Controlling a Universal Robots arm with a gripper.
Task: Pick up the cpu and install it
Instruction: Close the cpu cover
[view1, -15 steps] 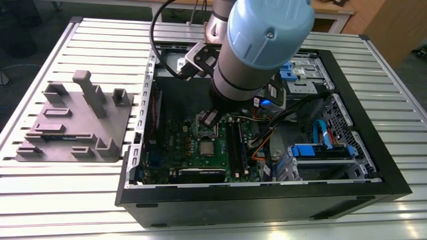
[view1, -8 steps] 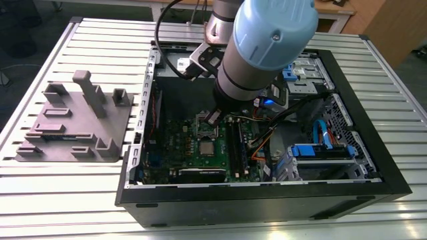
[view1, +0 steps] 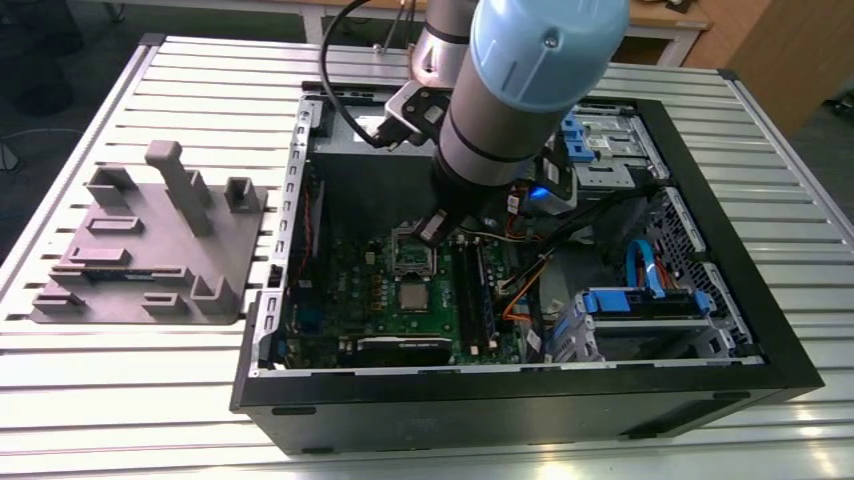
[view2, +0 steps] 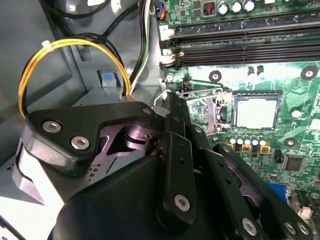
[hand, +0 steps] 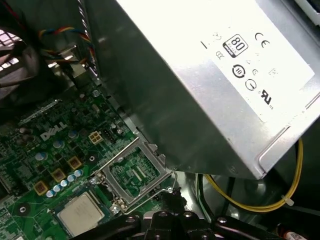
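- I see the small, flat, square, silvery-grey cpu (view2: 256, 111) lying in its socket on the dark green motherboard (view2: 300, 137).
- The hinged metal socket frame (hand: 134, 172) stands swung open on the motherboard, just beside the cpu.
- My black gripper (hand: 172, 197) hangs over the motherboard at that frame, apart from the cpu. It is clenched.

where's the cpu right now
The cpu lies flat on the green motherboard, beside the open socket frame, to the exterior view's left of the memory slots.
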